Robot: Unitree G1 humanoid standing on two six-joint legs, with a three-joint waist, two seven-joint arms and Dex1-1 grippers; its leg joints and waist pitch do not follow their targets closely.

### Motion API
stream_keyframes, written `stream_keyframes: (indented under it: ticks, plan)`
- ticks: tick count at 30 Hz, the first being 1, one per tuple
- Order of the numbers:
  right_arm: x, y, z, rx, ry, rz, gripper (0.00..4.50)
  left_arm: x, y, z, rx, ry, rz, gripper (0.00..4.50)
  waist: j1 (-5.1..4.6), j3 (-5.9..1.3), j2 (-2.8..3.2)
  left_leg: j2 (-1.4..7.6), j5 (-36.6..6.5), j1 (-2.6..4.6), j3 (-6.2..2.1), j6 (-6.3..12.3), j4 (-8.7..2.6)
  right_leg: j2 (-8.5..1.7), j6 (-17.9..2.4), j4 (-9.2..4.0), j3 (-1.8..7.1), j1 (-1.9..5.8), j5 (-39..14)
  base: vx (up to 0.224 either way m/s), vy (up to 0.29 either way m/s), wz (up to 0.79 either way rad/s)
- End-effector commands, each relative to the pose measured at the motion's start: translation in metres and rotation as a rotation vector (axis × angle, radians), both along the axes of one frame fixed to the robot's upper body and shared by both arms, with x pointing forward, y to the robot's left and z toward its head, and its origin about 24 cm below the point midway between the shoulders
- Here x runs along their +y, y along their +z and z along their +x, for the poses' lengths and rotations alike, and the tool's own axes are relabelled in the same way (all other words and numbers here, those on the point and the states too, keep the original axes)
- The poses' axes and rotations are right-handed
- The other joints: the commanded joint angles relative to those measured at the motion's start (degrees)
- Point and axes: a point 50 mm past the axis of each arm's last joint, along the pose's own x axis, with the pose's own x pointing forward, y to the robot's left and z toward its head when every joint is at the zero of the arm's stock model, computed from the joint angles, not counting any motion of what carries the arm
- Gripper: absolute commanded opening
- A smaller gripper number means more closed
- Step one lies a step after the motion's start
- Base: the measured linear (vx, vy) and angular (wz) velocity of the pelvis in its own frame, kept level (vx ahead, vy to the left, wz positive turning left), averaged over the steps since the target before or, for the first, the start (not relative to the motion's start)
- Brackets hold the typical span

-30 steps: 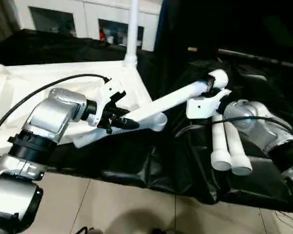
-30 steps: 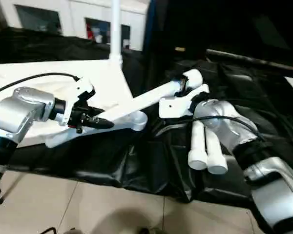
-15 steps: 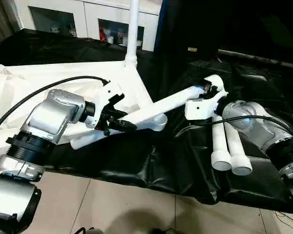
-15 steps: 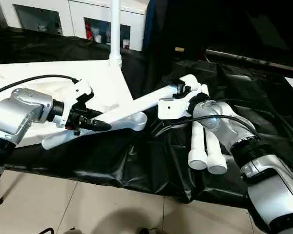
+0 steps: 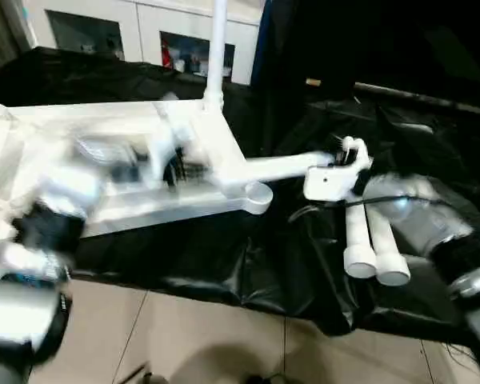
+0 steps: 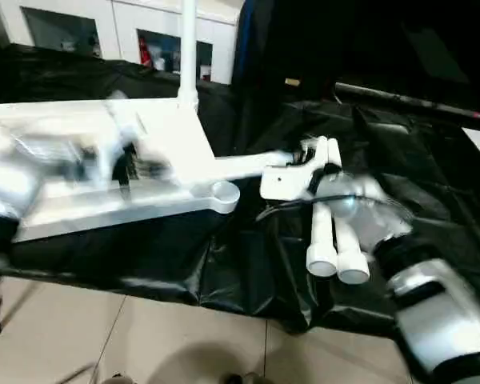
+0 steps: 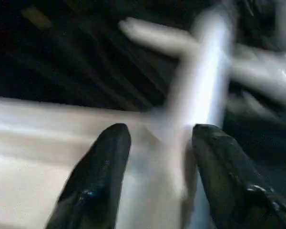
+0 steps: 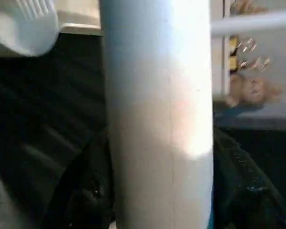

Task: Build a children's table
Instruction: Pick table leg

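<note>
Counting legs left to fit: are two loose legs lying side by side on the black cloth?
Yes, two loose legs lie side by side on the black cloth.

upright leg [image 5: 218, 48] blocking the tabletop [image 5: 32, 128] far corner, two loose legs [image 5: 372, 240] beside right gripper [image 5: 346, 156], black cloth [image 5: 248, 248] free between

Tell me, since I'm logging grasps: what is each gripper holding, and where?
The right gripper clamps a table leg near its narrow end. The left gripper is open and off the leg, not gripping.

Left gripper [image 5: 184, 164] swung back over the table top [image 5: 112, 204], off the leg [image 5: 284, 166]. Leg's free end rose back over the table top; right gripper [image 5: 344, 160] lowered slightly.
</note>
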Motion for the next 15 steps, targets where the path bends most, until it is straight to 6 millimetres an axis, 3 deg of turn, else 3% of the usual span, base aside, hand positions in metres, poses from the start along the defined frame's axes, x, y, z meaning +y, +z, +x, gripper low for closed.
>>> stream_keyframes:
  ticks: [1,3,5,8,9,10,11,13,14,15]
  plan:
    - [-0.009,0.004,0.002,0.02,-0.04,0.056,2.05,0.004,0.015,0.005,-0.08,0.047,-0.064,2.74,-0.02,-4.44,0.28,-2.16,-10.96,-1.09,1.9,0.26,-3.09,-1.4,-2.08,-4.14,1.91,4.79,-22.68,0.0,0.0,0.0]
    - [-0.011,0.001,0.002,0.046,-0.071,0.082,1.97,0.009,0.029,0.009,-0.158,0.103,-0.125,2.74,0.0,-4.4,0.41,-2.27,-9.98,-1.23,1.96,0.37,-3.04,-1.34,-2.57,-3.99,2.04,4.85,-21.11,0.0,0.0,0.0]
    - [-0.017,-0.008,0.003,0.148,-0.177,0.212,1.96,0.023,0.066,0.017,-0.33,0.246,-0.321,2.74,0.0,-4.5,0.45,-2.43,-9.74,-1.35,2.02,0.67,-2.95,-1.2,-3.19,-3.91,2.06,5.01,-19.6,0.0,0.0,0.0]
    - [-0.018,-0.012,0.003,0.215,-0.227,0.336,1.94,0.032,0.083,0.018,-0.39,0.316,-0.432,2.74,0.12,-4.59,0.51,-2.09,-9.98,-1.01,1.77,0.59,-3.08,-1.37,-4.02,-3.85,1.93,4.92,-18.67,0.0,0.0,0.0]
    - [-0.017,-0.014,0.002,0.244,-0.243,0.398,1.94,0.036,0.088,0.019,-0.407,0.345,-0.475,2.74,0.16,-4.57,0.45,-1.94,-9.9,-1.02,1.69,0.67,-3.19,-1.44,-5.19,-3.7,1.94,4.96,-16.98,0.0,0.0,0.0]
    - [-0.017,-0.015,0.002,0.271,-0.263,0.464,1.94,0.039,0.091,0.019,-0.421,0.366,-0.491,2.74,0.23,-4.54,0.54,-1.73,-9.54,-0.99,1.54,0.31,-3.32,-1.7,-5.88,-3.41,1.99,5.01,-16.14,0.0,0.0,0.0]
    - [-0.016,-0.018,0.001,0.349,-0.341,0.713,1.94,0.042,0.09,0.017,-0.459,0.401,-0.469,2.74,0.16,-4.44,0.76,-1.79,-10.11,-0.8,1.69,0.92,-3.34,-1.5,-6.26,-3.54,2.08,4.97,-15.57,0.0,0.0,0.0]
    - [-0.015,-0.02,-0.001,0.39,-0.378,0.849,1.93,0.041,0.088,0.015,-0.479,0.417,-0.431,2.74,0.23,-4.52,0.8,-1.44,-10.7,-0.7,1.47,0.77,-3.5,-1.9,-6.75,-3.48,2.02,4.93,-15.88,0.0,0.0,0.0]
    - [-0.013,-0.02,-0.002,0.423,-0.395,0.966,1.93,0.039,0.083,0.014,-0.489,0.433,-0.403,2.74,0.36,-4.5,1.41,-1.35,-10.07,-0.56,1.4,0.44,-3.65,-1.93,-7.42,-3.31,2.12,4.97,-14.66,0.0,0.0,0.0]
    - [-0.012,-0.019,-0.003,0.428,-0.395,0.996,1.93,0.039,0.082,0.013,-0.491,0.44,-0.396,2.74,0.36,-4.46,1.43,-1.14,-9.95,-0.61,1.36,0.24,-3.73,-2.08,-7.98,-3.32,2.24,5.09,-13.36,0.0,0.0,0.0]
